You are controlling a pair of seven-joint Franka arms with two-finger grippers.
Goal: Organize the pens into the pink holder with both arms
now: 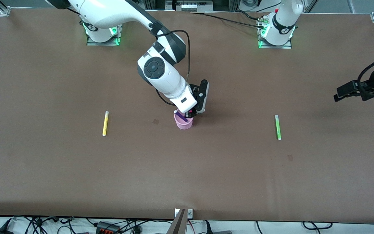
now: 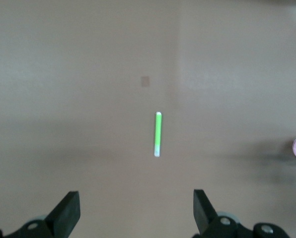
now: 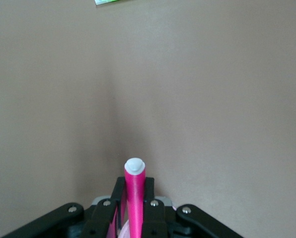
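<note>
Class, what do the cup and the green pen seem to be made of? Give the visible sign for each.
Cup: likely thin plastic, pale pink and translucent; a dark pen shows inside it.
Green pen: probably plastic, a smooth bright barrel with a whitish end.

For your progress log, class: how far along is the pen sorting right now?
Done: a dark purple pen leans in the pink holder. In hand: the right hand, over the holder, grips the magenta pen. Left: the yellow pen and green pen lie on the table; the left hand is moving, open, above the green one.
</note>
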